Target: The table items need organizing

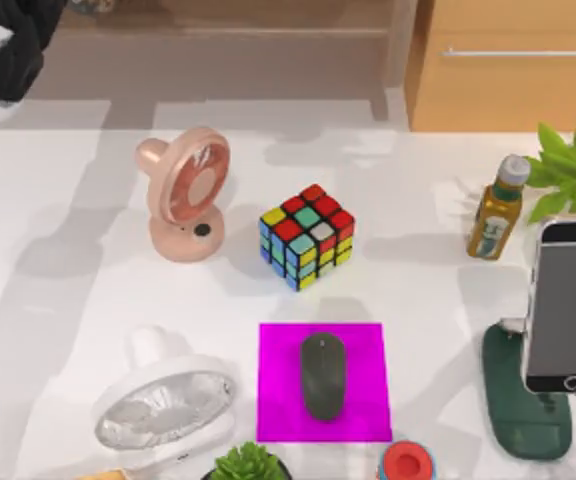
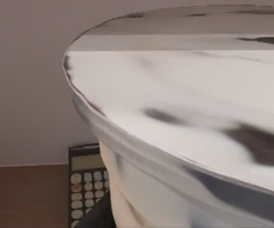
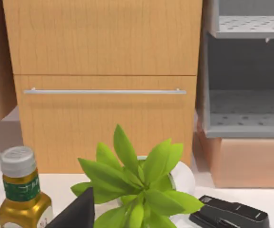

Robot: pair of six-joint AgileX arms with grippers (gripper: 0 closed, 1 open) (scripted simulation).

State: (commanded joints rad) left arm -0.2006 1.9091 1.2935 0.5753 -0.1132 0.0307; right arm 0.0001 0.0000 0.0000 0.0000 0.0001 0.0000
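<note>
Mouse (image 1: 323, 375): oval, dark grey, with a faint seam down its middle. It lay lengthwise on the magenta mat (image 1: 278, 345), near the table's (image 1: 418, 290) front edge, centre.
Smartphone (image 1: 568, 305): black screen, silver edge, round marks at both ends. It sat at the table's right edge and overlapped a dark green object (image 1: 523, 405). Whether it rested there or was lifted could not be told.
Cup (image 2: 199, 95): the wide white lid sat very close to the left wrist camera, with the pale body below it. A calculator (image 2: 87, 183) stood just behind.
Left arm (image 1: 18, 40): black, at the far-left corner of the top view. What it gripped, and how wide, could not be told.
Right arm: its wrist camera faced a leafy plant (image 3: 137, 187), a bottle (image 3: 23, 194), a black stapler (image 3: 229, 216) and a wooden drawer front (image 3: 103, 118). Its grip could not be told.
Writing, bottle: green label with pale characters, too small to read.
Writing, calculator: the keys carried marks, none legible.
Writing, phone screen: blank.
Puzzle cube (image 1: 308, 235): multicoloured, just behind the mat.
Pink fan (image 1: 183, 195): upright, left of the cube.
White fan (image 1: 163, 405): front left, beside the mat.
</note>
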